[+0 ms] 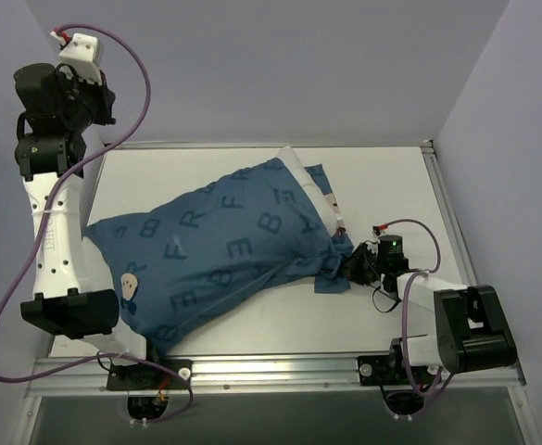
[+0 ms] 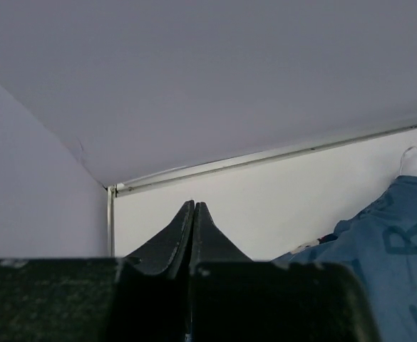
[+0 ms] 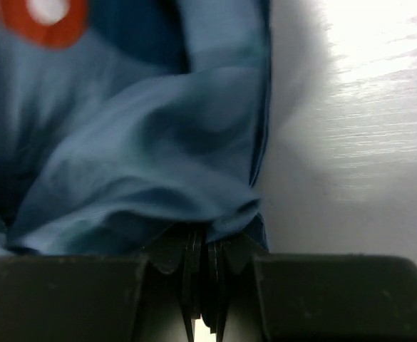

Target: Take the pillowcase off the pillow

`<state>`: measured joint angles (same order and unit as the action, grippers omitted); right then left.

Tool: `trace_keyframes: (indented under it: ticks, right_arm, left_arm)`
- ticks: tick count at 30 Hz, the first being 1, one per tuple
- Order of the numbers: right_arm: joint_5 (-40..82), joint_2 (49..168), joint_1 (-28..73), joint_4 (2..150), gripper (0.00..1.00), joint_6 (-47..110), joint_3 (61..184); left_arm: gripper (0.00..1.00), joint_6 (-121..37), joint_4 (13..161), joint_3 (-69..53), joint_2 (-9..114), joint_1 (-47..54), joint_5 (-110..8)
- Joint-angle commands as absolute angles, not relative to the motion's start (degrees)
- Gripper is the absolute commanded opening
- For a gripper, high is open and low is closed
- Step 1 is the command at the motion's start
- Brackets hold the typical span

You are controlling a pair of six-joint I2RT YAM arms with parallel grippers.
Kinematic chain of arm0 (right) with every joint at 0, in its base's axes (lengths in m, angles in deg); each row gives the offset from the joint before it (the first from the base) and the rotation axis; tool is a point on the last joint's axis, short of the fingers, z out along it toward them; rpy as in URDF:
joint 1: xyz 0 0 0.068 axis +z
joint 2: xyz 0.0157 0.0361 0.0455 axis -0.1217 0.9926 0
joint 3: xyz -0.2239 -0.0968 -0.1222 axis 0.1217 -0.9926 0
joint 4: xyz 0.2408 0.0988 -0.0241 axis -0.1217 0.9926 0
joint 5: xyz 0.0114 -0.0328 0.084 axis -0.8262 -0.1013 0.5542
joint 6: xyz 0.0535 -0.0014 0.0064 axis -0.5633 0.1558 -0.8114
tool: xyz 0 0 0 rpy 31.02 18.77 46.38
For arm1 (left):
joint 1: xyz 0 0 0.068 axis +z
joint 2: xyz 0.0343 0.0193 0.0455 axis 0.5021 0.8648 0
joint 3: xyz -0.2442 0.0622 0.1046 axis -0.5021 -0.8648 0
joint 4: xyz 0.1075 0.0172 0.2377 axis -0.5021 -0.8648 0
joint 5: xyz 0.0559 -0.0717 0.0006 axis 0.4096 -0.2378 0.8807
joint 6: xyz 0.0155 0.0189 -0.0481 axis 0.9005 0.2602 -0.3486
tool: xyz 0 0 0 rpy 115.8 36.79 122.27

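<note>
At the tips of my right gripper (image 3: 201, 246), I am clamping the loose hem of the dark blue lettered fabric pillowcase (image 1: 224, 250), seemingly soft, light, best gripped here.

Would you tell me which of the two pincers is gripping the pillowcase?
The right pincer, shut on bunched pillowcase fabric; the left pincer is shut on nothing.

The left arm (image 1: 56, 243) and right arm (image 1: 434, 295) had white links, black joints and looping purple cables (image 1: 148, 82); black bases (image 1: 141, 375) sat at the table's (image 1: 382, 185) near edge.
</note>
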<state>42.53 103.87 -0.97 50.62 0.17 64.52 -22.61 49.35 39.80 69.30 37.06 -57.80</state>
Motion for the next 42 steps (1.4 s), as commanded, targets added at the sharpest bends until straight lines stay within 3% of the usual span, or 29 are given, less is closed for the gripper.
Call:
trace_keyframes:
  ticks: [1,3,5,6,7,13,22,26,34,42]
  right_arm:
    - [37.79,103.01,2.83,59.47,0.00,2.54,66.76]
    - [34.00,101.51,7.66,61.96,0.00,3.51,70.72]
    - [34.95,100.97,8.74,62.67,0.00,2.99,71.43]
    - [36.09,100.71,9.35,62.50,0.00,2.55,71.09]
    - [36.45,99.84,11.27,62.23,0.00,1.33,70.82]
    - [34.53,94.92,24.10,63.02,0.00,-4.47,68.71]
    - [35.57,93.85,26.76,63.90,0.00,-4.13,66.25]
    - [35.58,95.26,29.39,63.73,0.00,-4.04,65.90]
    - [34.61,93.24,29.75,64.16,0.00,-4.05,65.20]
    - [32.68,93.94,29.75,66.36,0.00,-2.55,66.69]
  left_arm:
    - [0.02,-15.18,47.13,40.97,68.41,32.62,-58.79]
    - [0.02,-9.91,40.20,38.70,68.85,21.12,-55.55]
    - [0.17,-9.01,38.06,36.06,69.55,13.56,-52.90]
    - [0.27,-8.83,37.27,33.87,69.90,7.09,-53.16]
    - [0.47,-9.00,37.35,33.07,70.78,4.41,-53.95]
    - [0.97,-9.71,36.82,36.56,80.78,-9.74,-53.96]
    - [0.94,-14.89,35.15,58.44,103.37,-12.93,-54.39]
    - [0.94,-11.47,35.06,62.15,106.64,-16.26,-54.92]
    - [0.94,-6.46,27.61,69.95,117.61,-17.59,-43.14]
    - [0.94,-1.80,23.73,57.94,117.19,-18.38,-31.47]
